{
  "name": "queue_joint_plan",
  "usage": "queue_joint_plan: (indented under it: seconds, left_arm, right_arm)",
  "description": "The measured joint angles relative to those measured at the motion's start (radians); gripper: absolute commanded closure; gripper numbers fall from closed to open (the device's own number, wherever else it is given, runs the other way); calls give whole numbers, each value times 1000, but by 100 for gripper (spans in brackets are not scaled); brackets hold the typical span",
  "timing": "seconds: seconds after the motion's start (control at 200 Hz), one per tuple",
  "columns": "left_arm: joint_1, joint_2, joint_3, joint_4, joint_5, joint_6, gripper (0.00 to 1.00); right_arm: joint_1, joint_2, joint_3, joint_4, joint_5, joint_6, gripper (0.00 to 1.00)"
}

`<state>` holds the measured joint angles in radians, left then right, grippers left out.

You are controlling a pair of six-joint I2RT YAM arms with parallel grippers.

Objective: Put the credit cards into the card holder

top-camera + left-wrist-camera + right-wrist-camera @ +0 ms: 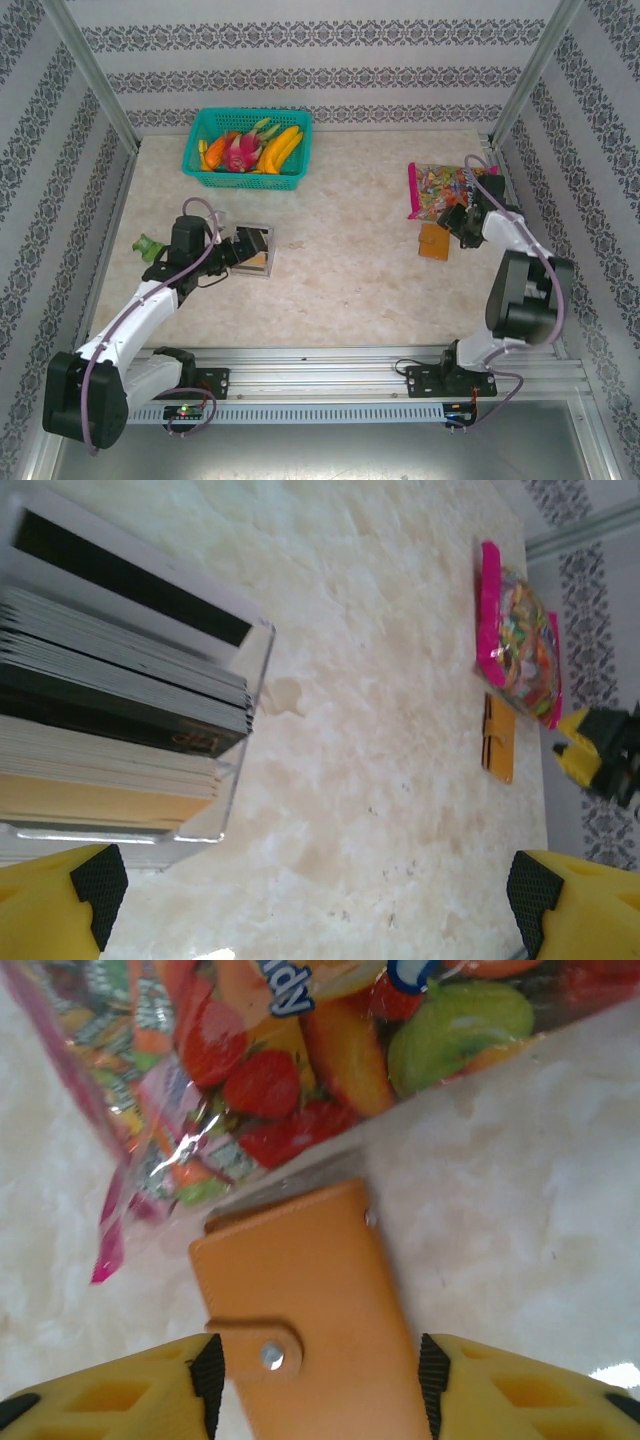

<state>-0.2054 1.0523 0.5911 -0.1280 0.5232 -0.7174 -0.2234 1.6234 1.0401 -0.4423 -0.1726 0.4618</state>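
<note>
Cream marbled table (340,280), patterned wallpaper walls (300,35). The wallet (310,1300) lies at 3 o'clock, the right gripper (318,1380) above it, not yet gripping. The cards (120,700) stand in a clear box (250,680) at 9 o'clock, before the wide-open left gripper (310,900).

The card holder (310,1310) is plain orange with 1 shiny silver snap. The credit cards (120,700) are grey, black, white and tan, in a see-through box (238,770). The candy bag (300,1050) has a pink edge and bright pictures of red, green and orange fruit. The basket (247,150) is teal. The table (350,280) is cream with pale cloudy swirls. The walls (320,60) are white with grey flowery stripes. The right gripper (318,1380) is yellow with black pads (208,1380).
</note>
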Motion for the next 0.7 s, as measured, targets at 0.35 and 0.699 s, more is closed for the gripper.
queue_joint_plan:
  seconds: [0.35,0.699]
  left_arm:
    - [-89,-200,-160,-84,-118,-40,0]
    - [-89,-76,-243,54,-178,-131,0]
  right_arm:
    - [23,194,145,-31,-48,-50,46]
    - [85,253,163,-49,-65,-56,56]
